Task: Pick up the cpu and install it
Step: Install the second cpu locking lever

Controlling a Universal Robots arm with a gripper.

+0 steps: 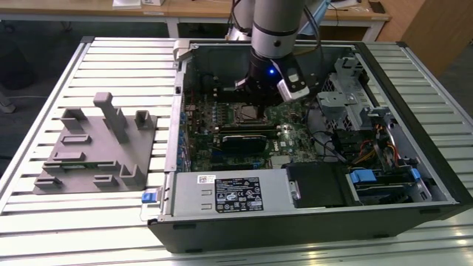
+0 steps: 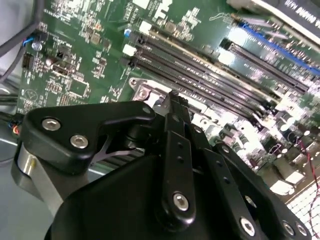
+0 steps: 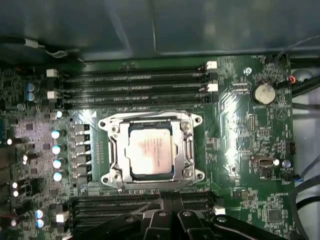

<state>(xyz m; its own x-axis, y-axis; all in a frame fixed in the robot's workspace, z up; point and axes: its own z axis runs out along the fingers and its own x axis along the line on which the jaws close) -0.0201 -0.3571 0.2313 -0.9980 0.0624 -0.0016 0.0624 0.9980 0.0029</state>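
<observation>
From my station I could read little text. The white sticker (image 1: 206, 178) and the black printed label (image 1: 240, 197) on the silver metal power-supply box (image 1: 273, 180) in the exterior view carried print too small to make out. Faint marks on the pale silvery square chip (image 3: 151, 150) in the first wrist view were likewise illegible.

Lab/workshop: slatted alu bench (image 1: 44, 221), opened PC case (image 1: 310, 233), wooden desks (image 1: 199, 8).
</observation>
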